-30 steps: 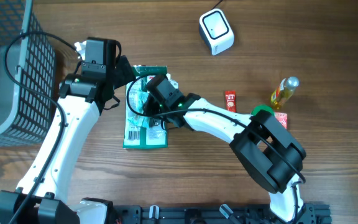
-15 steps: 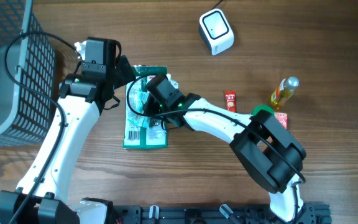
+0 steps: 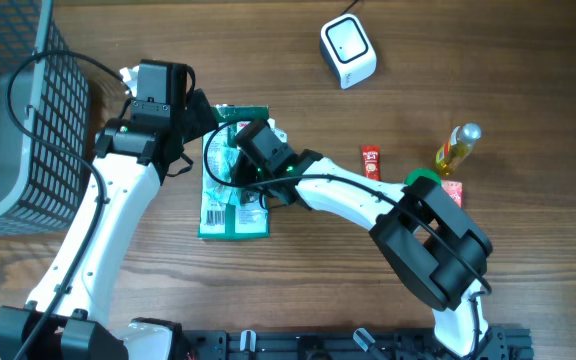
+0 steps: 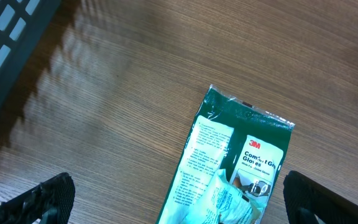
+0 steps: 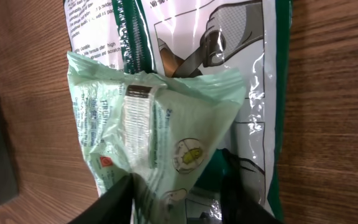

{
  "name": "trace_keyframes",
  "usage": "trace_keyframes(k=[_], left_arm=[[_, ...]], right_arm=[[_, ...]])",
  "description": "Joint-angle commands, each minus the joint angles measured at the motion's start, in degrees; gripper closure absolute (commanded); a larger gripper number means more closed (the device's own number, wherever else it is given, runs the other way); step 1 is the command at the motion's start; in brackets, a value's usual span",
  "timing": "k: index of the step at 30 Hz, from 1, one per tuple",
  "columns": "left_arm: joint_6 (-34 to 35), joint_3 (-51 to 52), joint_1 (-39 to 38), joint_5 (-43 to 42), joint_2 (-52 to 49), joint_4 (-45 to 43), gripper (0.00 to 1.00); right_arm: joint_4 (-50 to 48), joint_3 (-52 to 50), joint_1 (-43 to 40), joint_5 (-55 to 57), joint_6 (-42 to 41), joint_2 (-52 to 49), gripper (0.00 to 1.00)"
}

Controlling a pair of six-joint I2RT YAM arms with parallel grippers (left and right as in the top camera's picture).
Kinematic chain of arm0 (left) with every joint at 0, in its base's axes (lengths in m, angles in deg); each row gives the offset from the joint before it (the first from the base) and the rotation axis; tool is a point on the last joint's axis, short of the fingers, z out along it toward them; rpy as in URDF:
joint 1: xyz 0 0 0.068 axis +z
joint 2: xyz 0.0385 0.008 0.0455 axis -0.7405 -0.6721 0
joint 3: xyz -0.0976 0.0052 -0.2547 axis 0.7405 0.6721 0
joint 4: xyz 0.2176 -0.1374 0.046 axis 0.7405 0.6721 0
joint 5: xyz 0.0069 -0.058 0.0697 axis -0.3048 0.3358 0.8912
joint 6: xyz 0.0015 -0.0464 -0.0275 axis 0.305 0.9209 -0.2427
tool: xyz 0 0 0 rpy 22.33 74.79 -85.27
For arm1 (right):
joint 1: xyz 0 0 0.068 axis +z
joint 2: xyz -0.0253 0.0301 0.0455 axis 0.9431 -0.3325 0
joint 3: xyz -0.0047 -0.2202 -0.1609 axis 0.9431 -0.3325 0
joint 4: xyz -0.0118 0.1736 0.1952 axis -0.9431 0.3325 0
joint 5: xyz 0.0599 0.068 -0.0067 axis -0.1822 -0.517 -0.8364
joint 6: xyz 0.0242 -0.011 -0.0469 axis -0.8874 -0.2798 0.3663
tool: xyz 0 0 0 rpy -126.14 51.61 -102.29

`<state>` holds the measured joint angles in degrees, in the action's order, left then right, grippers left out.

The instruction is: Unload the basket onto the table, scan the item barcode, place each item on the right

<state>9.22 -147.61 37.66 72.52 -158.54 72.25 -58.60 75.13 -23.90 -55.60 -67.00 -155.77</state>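
**Two packs stacked, one scanner well apart**

Two packs sit mid-table (image 3: 488, 60): one pale green packet (image 5: 148, 143) over one dark green glove pack (image 4: 253, 155). Also one white scanner (image 3: 348, 50), one yellow bottle (image 3: 456, 148), one red sachet (image 3: 371, 162) and one basket (image 3: 58, 100). The right gripper (image 5: 176, 202) is closing around the packet's near end. The packet's long axis runs away from the fingers, barcode strip facing the wrist camera. The glove pack reads "3M" and "Comfort". The left gripper (image 4: 182, 202) hangs spread wide, holding nothing.
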Motion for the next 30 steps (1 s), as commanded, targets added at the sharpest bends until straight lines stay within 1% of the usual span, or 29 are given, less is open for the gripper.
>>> trace_keyframes(k=[1, 2, 3, 4, 5, 6, 10, 12, 14, 18, 20, 24, 30], left_arm=[[-0.9, 0.15, 0.26, -0.09, -0.22, -0.15, 0.0], [-0.9, 0.15, 0.26, -0.11, -0.22, -0.15, 0.0], [-0.87, 0.15, 0.26, -0.11, -0.22, -0.15, 0.0], [-0.9, 0.15, 0.26, -0.11, -0.22, -0.15, 0.0], [-0.9, 0.15, 0.26, -0.11, -0.22, -0.15, 0.0], [-0.87, 0.15, 0.26, -0.11, -0.22, -0.15, 0.0], [-0.9, 0.15, 0.26, -0.11, -0.22, -0.15, 0.0], [-0.87, 0.15, 0.26, -0.11, -0.22, -0.15, 0.0], [-0.9, 0.15, 0.26, -0.09, -0.22, -0.15, 0.0], [-0.87, 0.15, 0.26, -0.11, -0.22, -0.15, 0.0], [-0.87, 0.15, 0.26, -0.11, -0.22, -0.15, 0.0], [-0.9, 0.15, 0.26, -0.11, -0.22, -0.15, 0.0], [-0.87, 0.15, 0.26, -0.09, -0.22, -0.15, 0.0]], right_arm=[[0.33, 0.07, -0.98, -1.81, 0.39, -1.79, 0.65], [0.22, 0.07, -1.36, -2.58, 0.37, -1.79, 0.69], [0.13, 0.07, -1.68, -3.34, 0.37, -1.79, 0.71], [-0.17, 0.07, -2.19, -5.03, 0.39, -1.79, 0.76], [-0.42, 0.07, -2.54, -6.51, 0.42, -1.79, 0.87], [-0.48, 0.07, -2.91, -7.82, 0.44, -1.79, 0.95], [-1.75, 0.11, -3.8, -13.14, 5.22, -1.38, 0.96], [-1.33, 0.15, -4.07, -14.93, 6.43, 0.55, 0.96], [0.55, 0.15, -4.15, -14.58, 6.67, 3.28, 0.96], [8.22, 0.15, -4.17, -10.16, 7.82, 11.61, 0.96], [12.7, 0.15, -4.17, -6.38, 7.48, 14.71, 0.96], [24.44, 0.13, -4.17, 0.76, -1.05, 16.83, 0.96], [29.7, -0.04, -4.17, 3.28, -1.73, 16.35, 0.96]])
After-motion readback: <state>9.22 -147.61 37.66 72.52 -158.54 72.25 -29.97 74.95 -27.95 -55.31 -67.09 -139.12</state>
